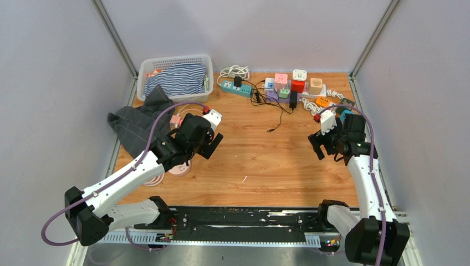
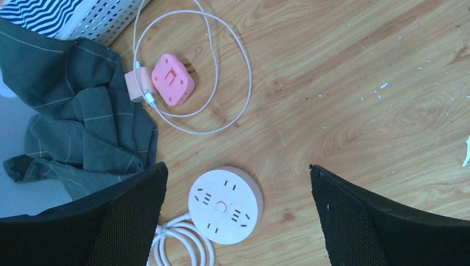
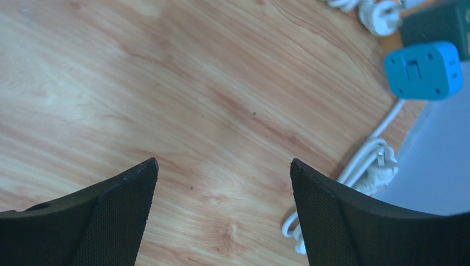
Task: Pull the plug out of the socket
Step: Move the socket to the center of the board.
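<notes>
My left gripper [image 2: 238, 166] [image 1: 206, 145] hangs open over a round pale pink socket [image 2: 224, 206] whose slots show no plug. The socket lies flat with a coiled white cord [image 2: 183, 244], and it peeks out under the left arm in the top view [image 1: 178, 169]. Beyond it a pink cube adapter [image 2: 173, 79] lies beside a pale pink plug [image 2: 136, 86] with a looped white cable. At the back a black plug [image 1: 237, 81] sits in a teal power strip [image 1: 228, 87]. My right gripper [image 3: 224, 161] [image 1: 327, 151] is open over bare wood.
A white basket [image 1: 145, 69] with striped cloth stands at the back left, with a dark grey cloth [image 2: 83, 122] spilling in front of it. Several coloured cube adapters [image 1: 299, 83] line the back. A blue adapter [image 3: 424, 70] and white cable [image 3: 368, 163] lie by the table's right edge.
</notes>
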`<state>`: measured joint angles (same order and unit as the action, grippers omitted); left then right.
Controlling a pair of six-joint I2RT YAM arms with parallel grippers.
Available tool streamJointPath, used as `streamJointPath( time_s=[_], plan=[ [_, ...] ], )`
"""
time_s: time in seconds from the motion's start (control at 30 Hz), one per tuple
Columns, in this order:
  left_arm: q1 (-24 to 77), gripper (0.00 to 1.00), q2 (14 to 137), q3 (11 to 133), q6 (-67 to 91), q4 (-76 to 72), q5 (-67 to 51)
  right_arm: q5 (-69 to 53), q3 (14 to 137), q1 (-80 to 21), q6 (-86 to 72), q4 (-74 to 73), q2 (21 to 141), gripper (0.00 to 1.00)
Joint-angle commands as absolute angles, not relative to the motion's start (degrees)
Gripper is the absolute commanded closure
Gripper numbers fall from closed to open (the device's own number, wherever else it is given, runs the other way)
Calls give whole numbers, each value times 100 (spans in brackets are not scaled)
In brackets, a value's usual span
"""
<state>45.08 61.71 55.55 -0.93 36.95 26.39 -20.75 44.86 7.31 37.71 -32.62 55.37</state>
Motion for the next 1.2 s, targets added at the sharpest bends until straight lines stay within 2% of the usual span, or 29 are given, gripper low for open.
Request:
streamJointPath(
  time_s=[0.0,0.1,0.33,1.17],
  plan=[
    [4474,0,6082,5502,-201,3649,2706,-876,4552,905,2840,-2688,5713,7],
    [4465,0,6048,5501,-202,3639,2724,-166,4398,944,2442,-2210,5823,3],
    [4430,0,6028,5458,-223,3588,2696,800,4444,1110,1970,-1867,6258,6],
    [4359,0,6340,5355,-288,3437,2435,235,5080,2968,2179,-1737,8774,16]
  ],
)
